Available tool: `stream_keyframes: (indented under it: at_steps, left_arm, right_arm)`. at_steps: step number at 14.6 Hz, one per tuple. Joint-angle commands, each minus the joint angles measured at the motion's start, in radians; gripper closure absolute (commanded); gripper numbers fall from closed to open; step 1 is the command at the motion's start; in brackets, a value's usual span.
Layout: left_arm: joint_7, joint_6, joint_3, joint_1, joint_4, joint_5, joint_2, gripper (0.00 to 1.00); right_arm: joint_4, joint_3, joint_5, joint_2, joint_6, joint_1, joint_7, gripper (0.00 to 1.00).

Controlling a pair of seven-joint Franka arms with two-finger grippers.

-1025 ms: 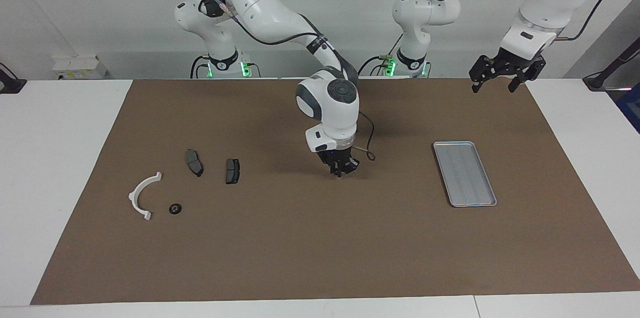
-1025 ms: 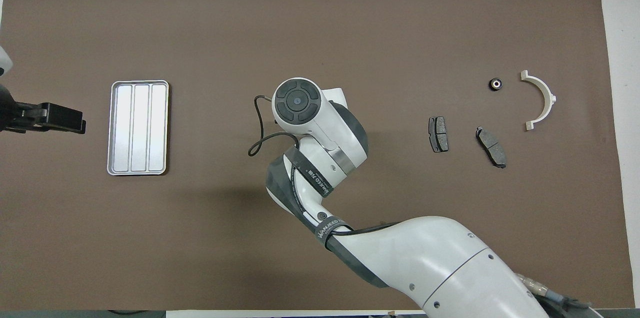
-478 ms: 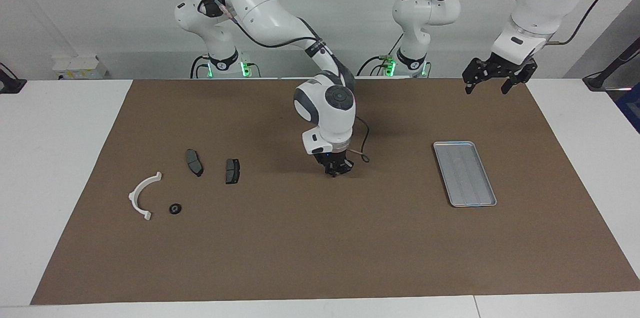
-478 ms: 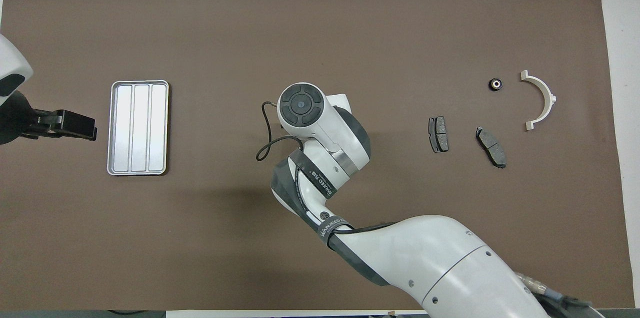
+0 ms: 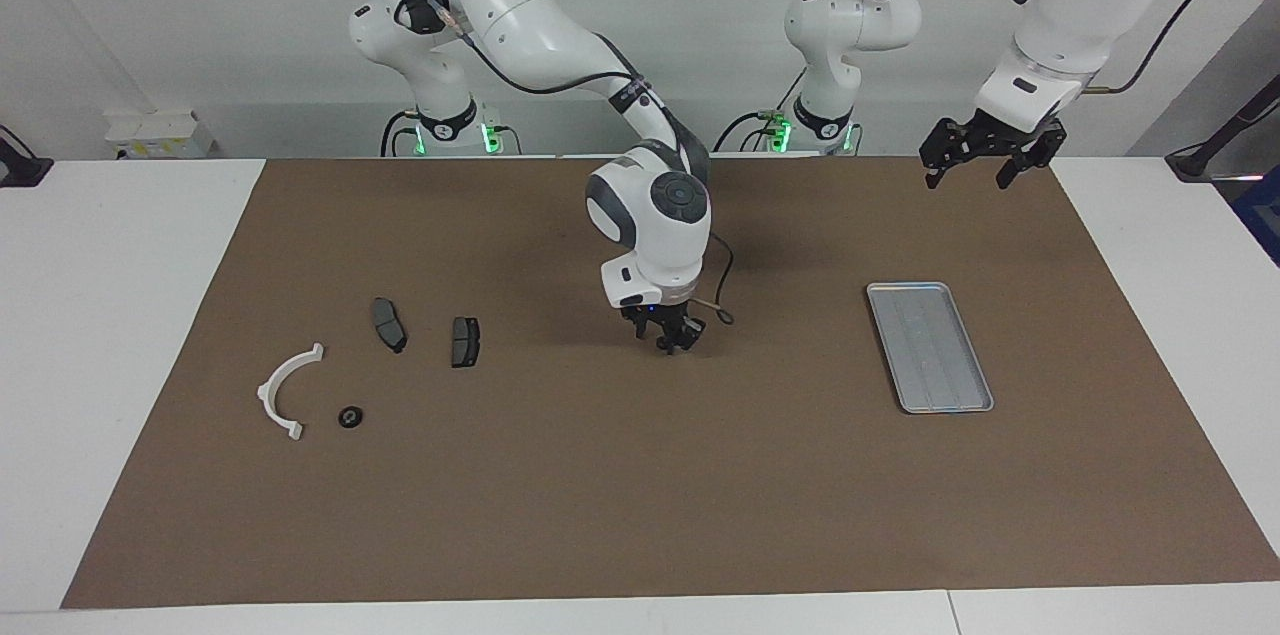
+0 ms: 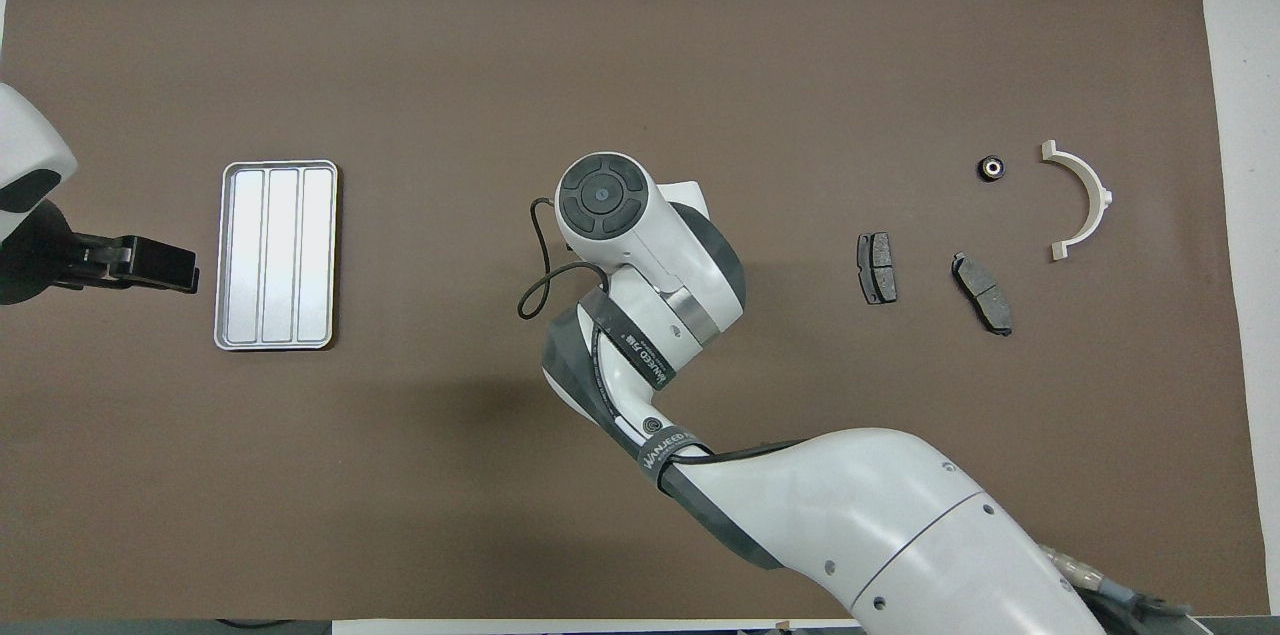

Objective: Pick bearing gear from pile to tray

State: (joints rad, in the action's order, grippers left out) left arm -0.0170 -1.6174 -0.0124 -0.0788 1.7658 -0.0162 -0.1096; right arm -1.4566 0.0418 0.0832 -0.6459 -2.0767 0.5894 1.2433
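Looking at the bearing gear (image 5: 349, 417): small, black and round, with a pale middle. Lies flat on the brown mat (image 5: 640, 515) toward the right arm's end of the worktop (image 5: 110, 315), just beside the white plastic arc (image 5: 283, 387) and farther from the robots than the two brake pads (image 5: 389, 324). Well apart from the tray (image 5: 928, 345), which sits toward the left arm's end with nothing in it.

Probably hard and stiff, quite light, maybe a bit slippery, and able to roll if tipped on its edge. Best pinched from above across its round sides, straight down, so as not to bump the arc.

Right gripper (image 5: 668, 343) low over the middle of the mat, far from the bearing gear, holding nothing seen; its jaws are opening. Left gripper (image 5: 982, 165) spread wide and holding nothing, waiting up high over the mat beside the tray.

Compared with a second ago: right gripper shifted a little toward the right arm's end, left gripper lowered and pulled a little toward the worktop's middle. Parts and tray in the same spots.
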Motion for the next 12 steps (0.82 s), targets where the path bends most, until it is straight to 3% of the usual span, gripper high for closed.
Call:
stream_keyframes:
  at_steps: [1, 7, 12]
  left_arm:
    - [-0.021, -0.091, 0.009, -0.002, 0.095, -0.008, -0.058, 0.0]
    - [-0.014, -0.154, 0.003, -0.031, 0.101, -0.043, -0.03, 0.0]
    - [0.248, -0.225, -0.001, -0.194, 0.093, -0.05, 0.056, 0.0]
  right_arm:
    - [0.042, 0.001, 0.015, 0.028, 0.066, -0.026, 0.01, 0.0]
    - [0.058, 0.004, 0.015, 0.149, 0.171, -0.15, -0.161, 0.0]
    - [0.058, 0.006, 0.0, 0.229, 0.239, -0.278, -0.448, 0.0]
